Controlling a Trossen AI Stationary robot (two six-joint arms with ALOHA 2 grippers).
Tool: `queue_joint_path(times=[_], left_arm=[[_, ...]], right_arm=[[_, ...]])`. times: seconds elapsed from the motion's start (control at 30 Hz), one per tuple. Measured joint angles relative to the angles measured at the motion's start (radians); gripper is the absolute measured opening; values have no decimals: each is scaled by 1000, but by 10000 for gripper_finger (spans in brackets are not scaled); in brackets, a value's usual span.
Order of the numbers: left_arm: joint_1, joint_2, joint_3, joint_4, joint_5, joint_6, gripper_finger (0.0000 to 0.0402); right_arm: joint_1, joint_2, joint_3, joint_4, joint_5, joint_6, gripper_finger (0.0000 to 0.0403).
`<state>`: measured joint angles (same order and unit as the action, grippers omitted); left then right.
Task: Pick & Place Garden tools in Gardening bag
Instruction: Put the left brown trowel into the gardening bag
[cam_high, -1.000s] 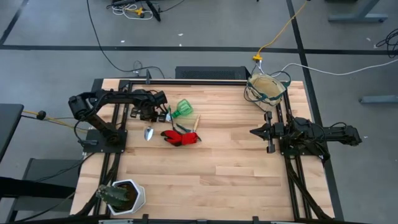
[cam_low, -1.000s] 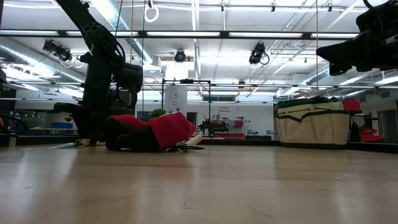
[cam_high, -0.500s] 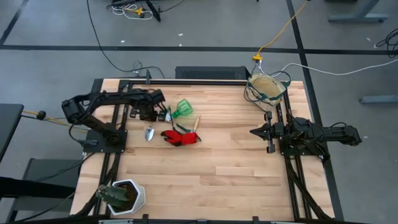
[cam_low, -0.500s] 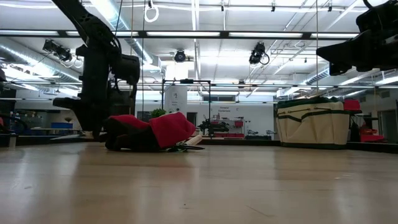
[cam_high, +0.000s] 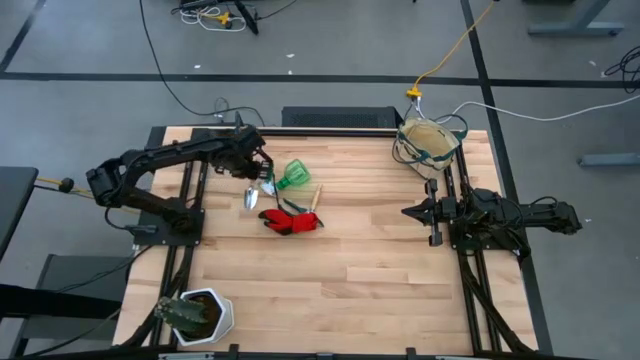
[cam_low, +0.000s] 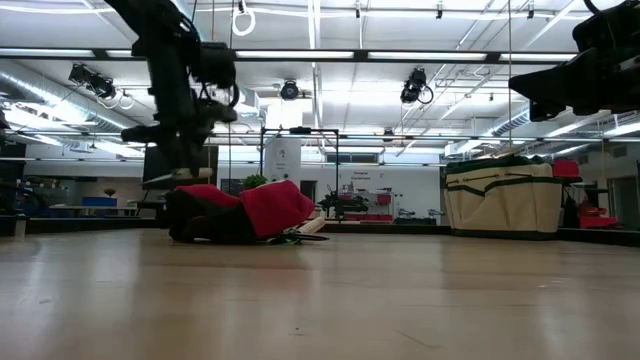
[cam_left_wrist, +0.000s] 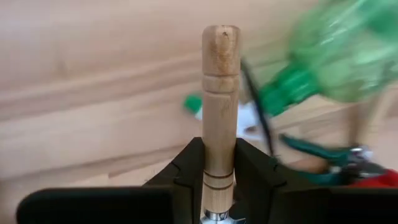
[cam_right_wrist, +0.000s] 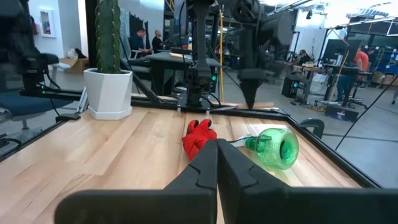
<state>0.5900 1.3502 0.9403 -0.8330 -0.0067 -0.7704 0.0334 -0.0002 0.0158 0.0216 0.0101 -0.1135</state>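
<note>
My left gripper (cam_high: 257, 172) (cam_low: 186, 150) hangs above the table's far left part, shut on a wooden-handled trowel (cam_high: 252, 196). Just to its right a green watering vessel (cam_high: 295, 175) (cam_left_wrist: 348, 56) lies on its side. A red glove (cam_high: 290, 220) (cam_low: 270, 205), green-handled shears (cam_left_wrist: 323, 155) and another wooden-handled tool (cam_high: 317, 197) lie close by. The beige gardening bag (cam_high: 428, 142) (cam_low: 503, 195) stands at the far right. My right gripper (cam_high: 408, 212) (cam_right_wrist: 217, 155) waits shut and level at the right, touching nothing. My left gripper pinches the trowel's wooden handle (cam_left_wrist: 219, 163) between its two fingers, near the metal end. The handle's rounded free end (cam_left_wrist: 221, 37) sticks out past the fingertips. The fingers come steeply from above. The trowel is lifted clear, its blade (cam_high: 252, 197) toward the table's near side.
A white pot with a cactus (cam_high: 200, 315) (cam_right_wrist: 109, 74) stands at the near left corner. Bare wood (cam_high: 360, 270) stretches over the table's middle and near part. People and desks show in the room beyond the table.
My left gripper has risen, still shut on the trowel, and has tipped somewhat. The trowel, which lay on the table, now hangs clear of it. Its blade has shifted a little toward the far edge and the vessel.
</note>
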Motion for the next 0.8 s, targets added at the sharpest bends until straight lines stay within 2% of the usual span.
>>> queue_joint_path(times=[0.47, 0.8], left_arm=[[-1, 0, 250, 4, 0, 220, 75], [-63, 0, 292, 72, 0, 297, 76]], right_arm=[[0, 0, 0, 0, 0, 0, 4], [0, 0, 0, 0, 0, 0, 4]])
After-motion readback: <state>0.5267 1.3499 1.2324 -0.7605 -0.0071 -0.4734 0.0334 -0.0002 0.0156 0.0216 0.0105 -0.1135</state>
